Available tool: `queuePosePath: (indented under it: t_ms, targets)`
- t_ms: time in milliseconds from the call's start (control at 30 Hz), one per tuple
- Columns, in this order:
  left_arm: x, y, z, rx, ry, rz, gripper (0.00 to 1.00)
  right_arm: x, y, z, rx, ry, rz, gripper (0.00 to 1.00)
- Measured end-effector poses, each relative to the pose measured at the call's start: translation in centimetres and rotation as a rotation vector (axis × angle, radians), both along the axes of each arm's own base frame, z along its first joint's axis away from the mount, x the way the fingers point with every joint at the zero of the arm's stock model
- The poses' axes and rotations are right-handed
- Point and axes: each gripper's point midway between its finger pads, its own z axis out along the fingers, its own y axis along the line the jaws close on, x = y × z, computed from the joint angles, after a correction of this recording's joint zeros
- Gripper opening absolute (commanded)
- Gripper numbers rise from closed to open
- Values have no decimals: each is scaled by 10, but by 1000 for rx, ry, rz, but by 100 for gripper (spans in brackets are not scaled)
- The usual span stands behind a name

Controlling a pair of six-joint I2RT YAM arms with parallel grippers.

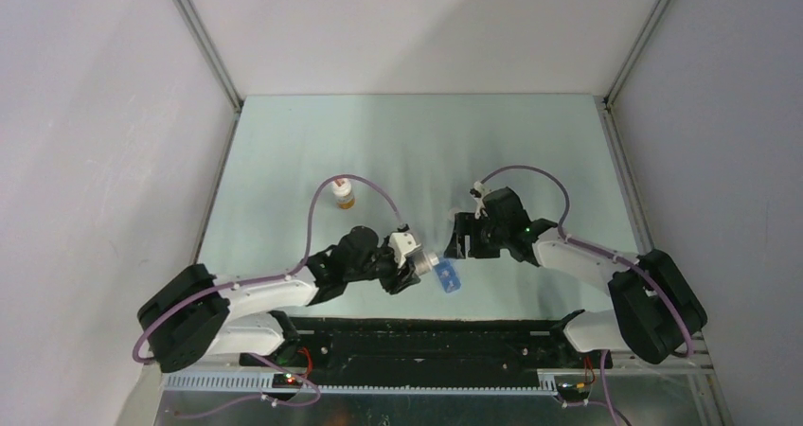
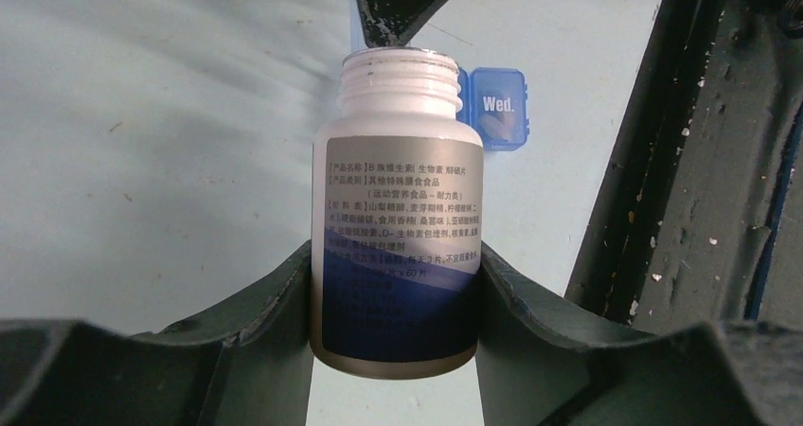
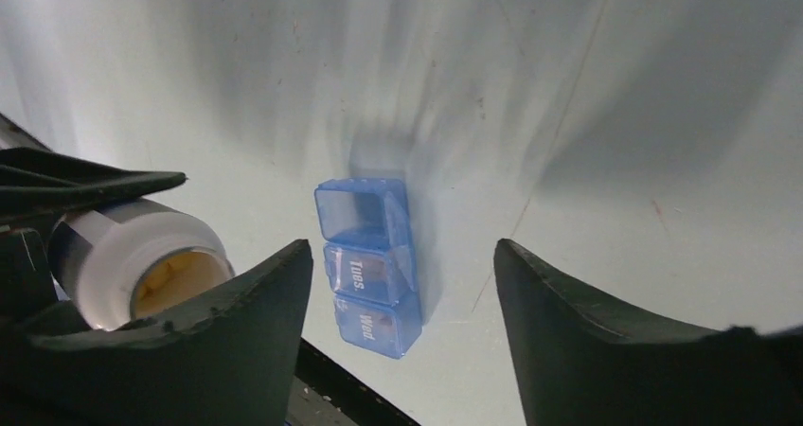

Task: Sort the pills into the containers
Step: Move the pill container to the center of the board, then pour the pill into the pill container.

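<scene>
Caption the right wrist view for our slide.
Open right gripper over the blue pill box, one compartment open; uncapped white bottle showing yellow pills.

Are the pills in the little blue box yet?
Not yet. Done: the bottle has no cap, and one lid of the blue box stands open. In hand: the left fingers hold the bottle, tipped toward the box; the right fingers hang open above it. Left: the yellow pills are inside the bottle.

Your left gripper (image 2: 396,284) squeezes an open white bottle (image 2: 398,189) by its sides. A blue pill box (image 2: 499,109) marked "Wed." sits just beside its mouth.
</scene>
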Motion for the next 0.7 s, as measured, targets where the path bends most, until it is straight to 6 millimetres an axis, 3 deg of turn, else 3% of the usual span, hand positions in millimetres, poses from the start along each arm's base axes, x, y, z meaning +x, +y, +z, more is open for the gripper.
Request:
queuePosePath:
  t_ms: [133, 400, 700]
  targets:
    - [3, -10, -3, 46, -12, -8, 0, 3, -7, 10, -15, -28, -48, 78]
    - [15, -16, -5, 150, -50, 40, 0, 10, -18, 47, 16, -116, -153, 65]
    - [17, -19, -12, 278, -60, 63, 0, 17, -38, 66, -1, -183, -290, 64]
